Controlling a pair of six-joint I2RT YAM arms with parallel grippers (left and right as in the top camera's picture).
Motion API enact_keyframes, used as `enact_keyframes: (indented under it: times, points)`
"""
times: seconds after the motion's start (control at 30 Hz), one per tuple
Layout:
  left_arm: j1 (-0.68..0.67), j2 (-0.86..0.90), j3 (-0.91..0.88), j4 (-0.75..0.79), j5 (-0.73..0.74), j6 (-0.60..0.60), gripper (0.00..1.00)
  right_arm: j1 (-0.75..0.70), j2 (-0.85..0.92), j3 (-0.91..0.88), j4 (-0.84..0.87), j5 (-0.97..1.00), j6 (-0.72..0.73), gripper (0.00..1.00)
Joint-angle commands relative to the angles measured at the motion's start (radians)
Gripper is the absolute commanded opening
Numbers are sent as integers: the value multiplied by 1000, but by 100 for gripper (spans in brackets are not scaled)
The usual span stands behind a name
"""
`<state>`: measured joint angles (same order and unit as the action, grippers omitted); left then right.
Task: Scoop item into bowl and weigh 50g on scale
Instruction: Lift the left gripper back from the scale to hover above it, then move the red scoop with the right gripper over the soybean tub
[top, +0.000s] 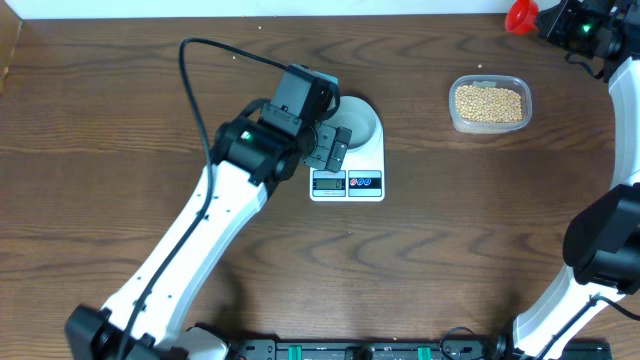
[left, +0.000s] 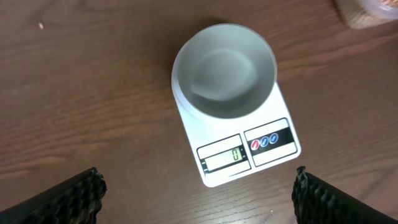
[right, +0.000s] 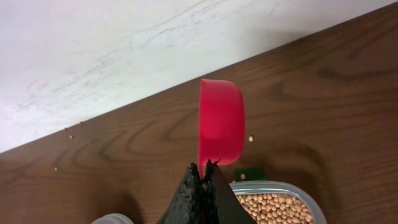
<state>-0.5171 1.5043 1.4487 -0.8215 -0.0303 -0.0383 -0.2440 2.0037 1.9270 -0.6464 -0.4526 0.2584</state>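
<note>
The pale bowl (left: 225, 73) stands empty on the white scale (left: 268, 157), whose display reads zero. My left gripper (left: 199, 183) hovers open above the scale's front edge, with nothing between its fingers (left: 87, 193); overhead it (top: 333, 147) covers the left part of the bowl (top: 364, 118) and scale (top: 348, 184). The tan beans (top: 489, 103) fill a clear tub (top: 455, 118) at the right; in the right wrist view the beans (right: 273, 208) lie just right of the gripper. My right gripper (right: 204, 168) is shut on the handle of a red scoop (right: 221, 121), held over the table's far edge behind the tub.
A loose bean (right: 250, 139) lies on the wood beside the scoop, and more specks sit near the white wall (right: 124, 50). A small green patch (right: 250, 173) shows behind the tub rim (right: 280, 185). The left arm (top: 190, 250) crosses the table diagonally.
</note>
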Motion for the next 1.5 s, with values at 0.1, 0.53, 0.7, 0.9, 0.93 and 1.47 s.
enact_keyframes:
  times: [0.1, 0.53, 0.7, 0.9, 0.93, 1.47]
  points:
    - [3, -49, 10, -63, 109, 76, 98, 5, -1, 19, 2, -10, -13, 1]
    - [2, -28, -13, -98, 109, 76, 98, 10, -1, 19, -2, -10, -13, 1]
    - [2, -27, -13, -98, 109, 76, 98, 10, -1, 19, -2, -10, -13, 1]
    - [2, -27, -13, -98, 105, 76, 98, 10, -1, 19, -1, -10, -36, 1]
    - [2, -27, -13, -98, 105, 76, 98, 10, -1, 19, -1, -9, -36, 1]
    - [2, -27, -13, -98, 105, 76, 98, -21, -1, 19, 7, 36, -121, 1]
